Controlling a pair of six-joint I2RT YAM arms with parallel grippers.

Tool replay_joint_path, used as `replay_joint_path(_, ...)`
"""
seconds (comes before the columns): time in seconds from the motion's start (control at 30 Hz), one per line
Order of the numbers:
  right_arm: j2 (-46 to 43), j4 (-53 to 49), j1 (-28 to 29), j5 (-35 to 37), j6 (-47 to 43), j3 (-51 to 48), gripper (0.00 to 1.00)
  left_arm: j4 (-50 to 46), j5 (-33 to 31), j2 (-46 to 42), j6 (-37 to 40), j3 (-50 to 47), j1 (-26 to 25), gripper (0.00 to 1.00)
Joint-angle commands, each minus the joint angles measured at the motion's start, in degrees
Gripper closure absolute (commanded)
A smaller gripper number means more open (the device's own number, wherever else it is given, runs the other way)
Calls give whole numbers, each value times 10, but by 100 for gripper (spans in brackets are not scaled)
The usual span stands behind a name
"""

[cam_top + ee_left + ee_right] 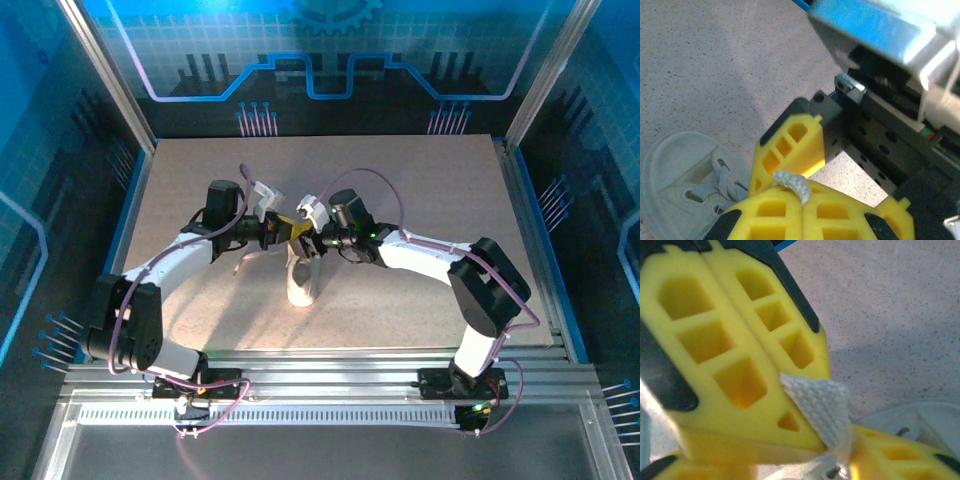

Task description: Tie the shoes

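Your two arms meet over the middle of the bench (430, 200), gripper tips almost touching. The white sneaker (300, 285) stands on the bench just below that meeting point, with its long axis running toward the arm bases.

Your left gripper (286, 231) is pressed fully closed on a strand of white lace (790, 181). In the left wrist view, the two yellow pads (765, 215) meet along one seam, and a frayed stub of woven cord pokes out at the tip. Below and to the left you see the sneaker's (680, 175) upper, with its eyelets and slack lacing.

Your right gripper (309, 240) stands partly open. In the right wrist view, its own yellow fingers (895, 455) sit at the bottom corners, apart from each other. The closed left gripper (775, 367) fills the space above them. The lace (822, 405) hangs from those closed pads down into the gap between the right fingers, close beside the right-hand one. You cannot tell whether it touches that finger. A pale edge of the sneaker (925, 420) shows at the lower right.
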Motion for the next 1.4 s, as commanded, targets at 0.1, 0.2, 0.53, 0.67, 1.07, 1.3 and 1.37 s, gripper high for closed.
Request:
replay_joint_path(0.1, 9, 65, 22, 10, -28, 2, 100, 3, 28, -2, -23, 18, 0, 99)
replay_joint_path(0.2, 2, 49, 22, 12, -50, -1, 100, -19, 20, -18, 0, 19, 1, 87)
replay_joint_path(0.53, -9, 16, 18, 3, -79, -4, 100, -94, 22, -76, 52, 38, 49, 60)
replay_joint_path(0.67, -13, 6, 17, 0, -85, -2, 100, -94, 21, -83, 63, 32, 57, 57)
replay_joint_path(1.07, -21, -13, 16, -9, -87, 2, 100, -53, 19, -45, 79, 12, 19, 59)
replay_joint_path(1.3, -23, -20, 16, -6, -90, 5, 100, -59, 11, -30, 88, 7, 7, 64)
replay_joint_path(1.37, -22, -20, 15, -8, -89, 5, 100, -63, 12, -27, 90, 9, 6, 68)
